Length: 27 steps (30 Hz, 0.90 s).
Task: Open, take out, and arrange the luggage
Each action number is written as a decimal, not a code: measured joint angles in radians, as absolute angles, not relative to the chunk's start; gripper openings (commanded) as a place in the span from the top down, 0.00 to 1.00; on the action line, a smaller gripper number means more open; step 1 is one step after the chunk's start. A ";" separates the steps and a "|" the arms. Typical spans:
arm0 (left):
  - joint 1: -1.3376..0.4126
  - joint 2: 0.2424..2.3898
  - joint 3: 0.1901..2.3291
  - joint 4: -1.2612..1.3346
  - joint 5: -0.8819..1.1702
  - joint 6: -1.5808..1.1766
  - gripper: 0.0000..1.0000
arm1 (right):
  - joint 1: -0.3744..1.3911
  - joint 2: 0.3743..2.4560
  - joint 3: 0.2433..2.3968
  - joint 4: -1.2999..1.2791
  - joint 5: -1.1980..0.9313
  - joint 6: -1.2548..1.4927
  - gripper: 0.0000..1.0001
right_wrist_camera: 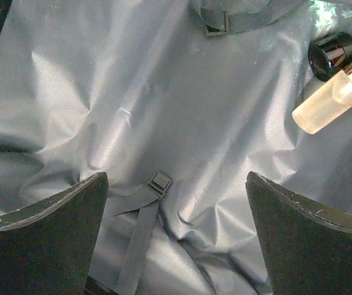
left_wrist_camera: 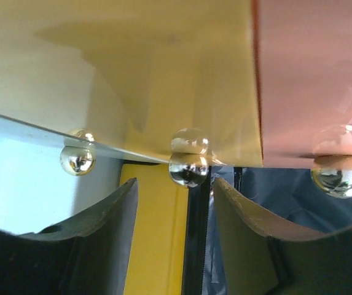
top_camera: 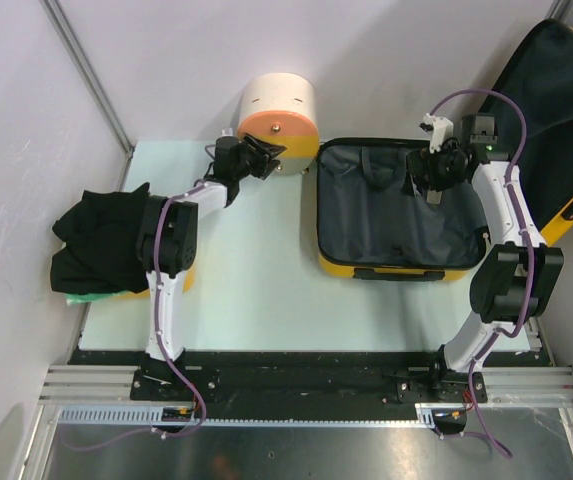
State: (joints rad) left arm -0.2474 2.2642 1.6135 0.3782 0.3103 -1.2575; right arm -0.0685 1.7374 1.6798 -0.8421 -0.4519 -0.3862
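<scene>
Right-wrist close-up: frosted bottle (right_wrist_camera: pixel 328 106) on luggage (right_wrist_camera: pixel 132 110) lining

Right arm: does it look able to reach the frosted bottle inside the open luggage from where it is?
Probably yes. The luggage lies open, the right gripper hangs open over its lining, and the frosted bottle lies bare there off to one side, with no strap across it.

Left arm (top_camera: pixel 164 290): base at the near edge, elbow bent, forearm reaching away and to the right; left gripper (top_camera: pixel 262 157) roughly level, fingers (left_wrist_camera: pixel 111 209) parted by a moderate gap, a round knob between them. Right arm (top_camera: pixel 503 215): elbow raised, forearm reaching away and leftward; right gripper (right_wrist_camera: pixel 177 178) pointing down, fingers spread wide, holding nothing
</scene>
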 measured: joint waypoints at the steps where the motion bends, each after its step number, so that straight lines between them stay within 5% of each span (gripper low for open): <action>1: -0.247 2.265 1.617 0.381 0.310 -1.259 0.45 | -0.067 1.739 1.680 -0.844 -0.451 -0.386 0.00; 10: -0.242 2.281 1.671 0.388 0.310 -1.258 0.55 | -0.059 1.743 1.680 -0.849 -0.450 -0.385 0.00; 20: -0.241 2.292 1.666 0.395 0.311 -1.272 0.93 | -0.056 1.743 1.680 -0.853 -0.450 -0.385 0.00; 27: -0.242 2.287 1.629 0.447 0.310 -1.283 1.00 | -0.056 1.743 1.680 -0.855 -0.451 -0.385 0.00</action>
State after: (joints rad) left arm -0.2420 2.2868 1.6291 0.4473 0.3103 -1.2831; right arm -0.0563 1.7428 1.6798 -0.8551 -0.4507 -0.3855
